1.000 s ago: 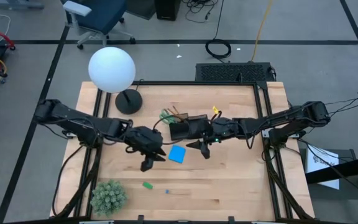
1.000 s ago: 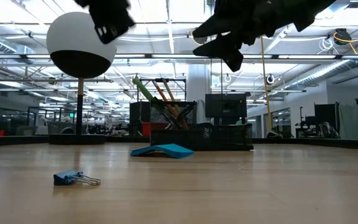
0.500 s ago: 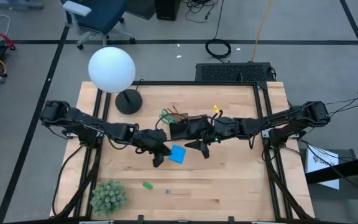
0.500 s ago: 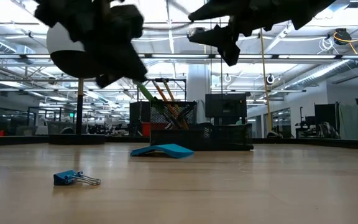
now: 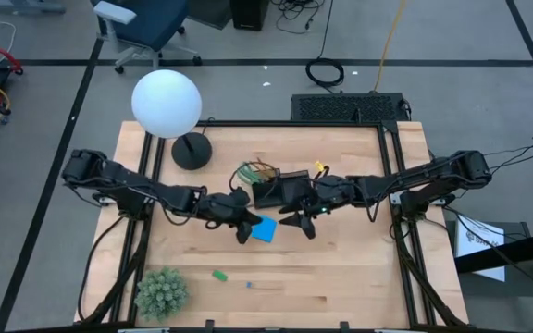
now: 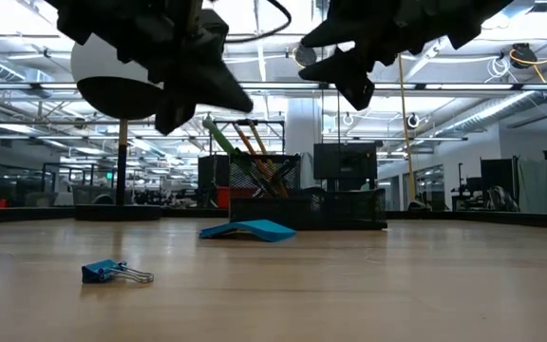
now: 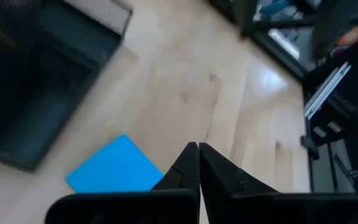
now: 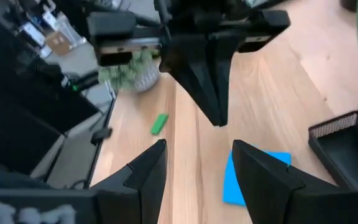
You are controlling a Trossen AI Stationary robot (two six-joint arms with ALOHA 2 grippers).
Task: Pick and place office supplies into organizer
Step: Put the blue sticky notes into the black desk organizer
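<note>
Probably light, thin, flat blue note pad (image 5: 264,228) on bench (image 5: 340,277): pinch raised edge; left gripper (image 5: 244,229) jaws together, right gripper (image 5: 309,225) jaws apart.

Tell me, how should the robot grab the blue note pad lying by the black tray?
Probably by an edge, from above. The blue note pad lies on the table beside the organizer, and in the low view its edges look slightly raised, so a finger might slip under the side facing away from the tray. The shut left gripper would have to open first.
</note>
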